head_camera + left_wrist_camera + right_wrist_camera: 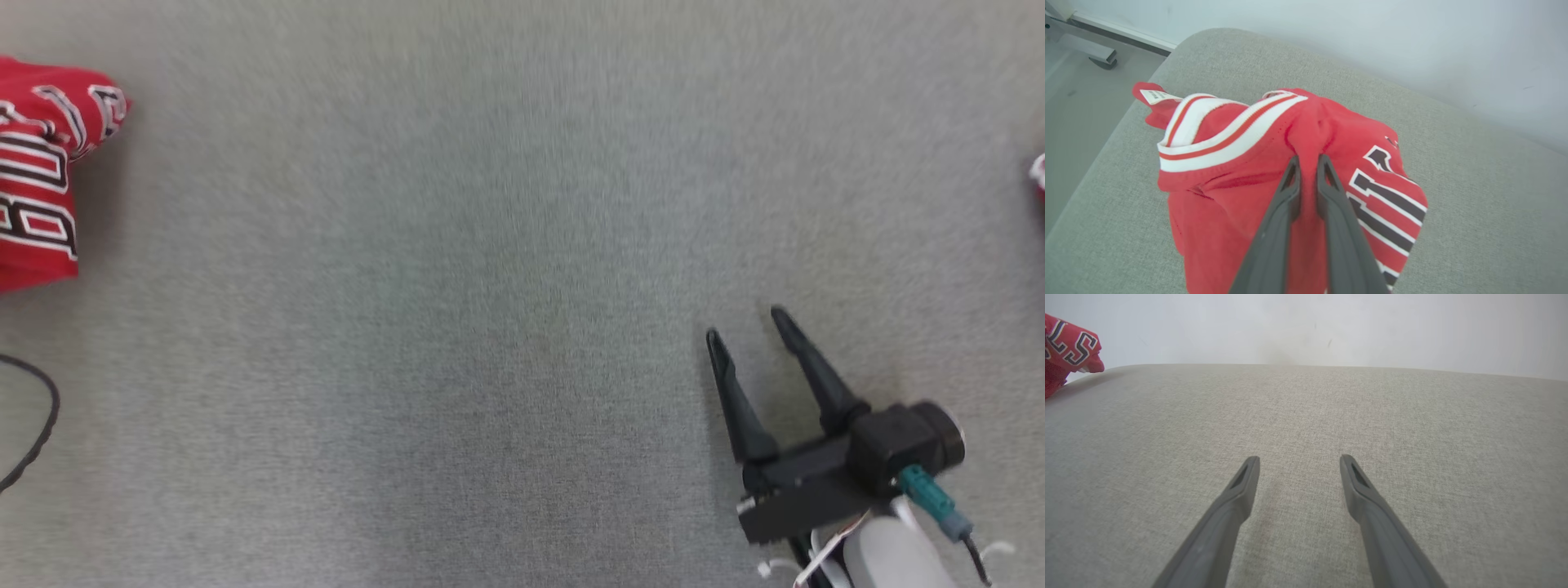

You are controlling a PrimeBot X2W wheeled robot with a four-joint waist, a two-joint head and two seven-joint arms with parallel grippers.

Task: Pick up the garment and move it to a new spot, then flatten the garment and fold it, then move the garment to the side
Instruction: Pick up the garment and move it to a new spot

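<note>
The garment (1241, 163) is a red jersey with white and red trim and black-and-white lettering, bunched up over the grey cushion. In the left wrist view my left gripper (1308, 161) is shut on a pinched fold of the red cloth, and the fabric hangs down around the fingers. In the head view the garment (37, 180) shows at the far left edge, and in the right wrist view the garment (1067, 351) is at the upper left. My right gripper (744, 325) stands open over bare cushion at the lower right, and the right gripper (1298, 463) has nothing between its fingers.
The grey fabric cushion (457, 327) spans the whole work area. A black cable (37, 425) loops in at the left edge. A small red and white bit (1038, 175) shows at the right edge. A white wall (1412, 36) rises behind the cushion, with floor and a metal frame foot (1102, 61) beyond its corner.
</note>
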